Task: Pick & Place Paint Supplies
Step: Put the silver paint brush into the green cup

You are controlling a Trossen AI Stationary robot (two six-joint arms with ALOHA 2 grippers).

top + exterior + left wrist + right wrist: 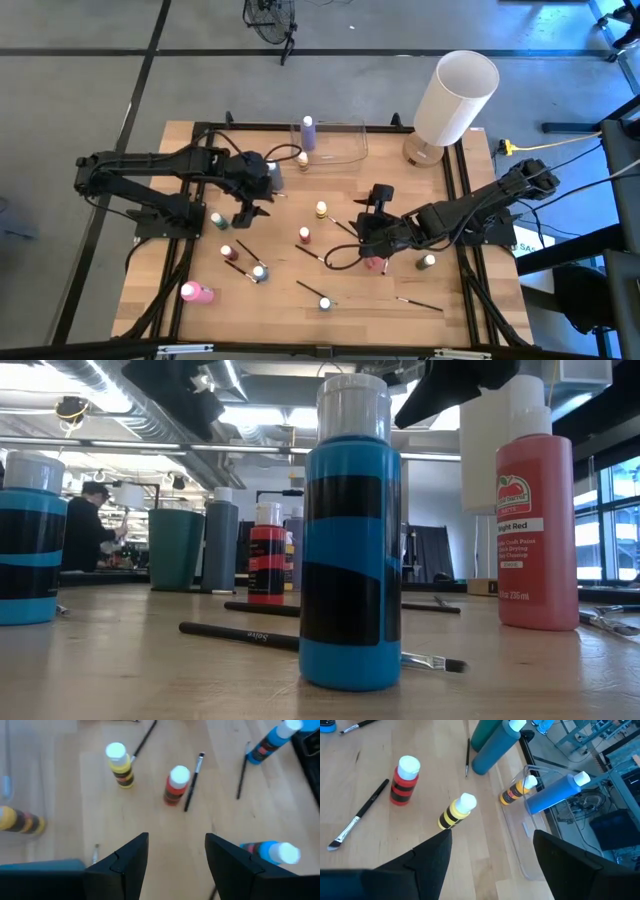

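Observation:
Small paint bottles stand scattered on the wooden table: a yellow one (321,210), a red one (304,235), a green one (218,220), blue ones (259,271) and a pink one. Thin dark paintbrushes (312,253) lie flat among them. A lilac bottle (308,132) stands inside the clear container (345,150). My left gripper (246,213) hovers open left of the yellow bottle (120,767) and the red bottle (175,785). My right gripper (378,200) hangs open right of them, pointing toward the yellow bottle (457,812), nothing between its fingers.
A large white cylinder (455,100) stands at the far right corner. A pink bottle (375,263) and a green one (428,261) sit close by my right arm. Another brush (418,303) lies near the front edge. An orange-yellow bottle (302,160) stands inside the container.

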